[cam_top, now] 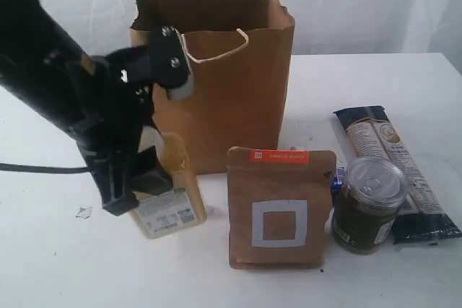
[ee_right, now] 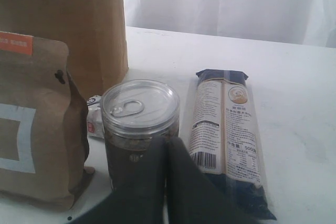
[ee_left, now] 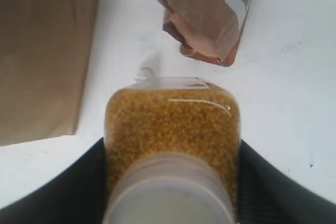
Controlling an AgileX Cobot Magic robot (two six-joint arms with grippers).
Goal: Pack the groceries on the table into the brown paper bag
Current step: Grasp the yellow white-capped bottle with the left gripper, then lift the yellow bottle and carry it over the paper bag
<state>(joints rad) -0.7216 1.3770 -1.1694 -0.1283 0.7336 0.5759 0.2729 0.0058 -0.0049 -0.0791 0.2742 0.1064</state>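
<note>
The yellow bottle [cam_top: 170, 210] with its white cap [ee_left: 168, 192] is held tilted above the table [cam_top: 65, 268], in front of the brown paper bag's lower left. My left gripper [cam_top: 144, 185] is shut on the bottle, with a dark finger [ee_left: 79, 182] pressed to each side. In front of the bag the brown square-marked pouch [cam_top: 281, 207] stands upright. To its right are the small dark jar [cam_top: 368, 207] and the long navy-tan packet [cam_top: 393, 167]. My right gripper [ee_right: 168, 148] is shut and empty, close to the dark jar [ee_right: 139, 114]. The clear gold-lidded jar is out of view.
The bag [ee_right: 68, 19] stands open at the top with its loop handle [cam_top: 216, 52] hanging over the front. A small white wrapped item [ee_right: 94, 119] lies between pouch and jar. A paper scrap [cam_top: 84, 212] lies at the left, and a black cable [cam_top: 36, 169] hangs from my left arm.
</note>
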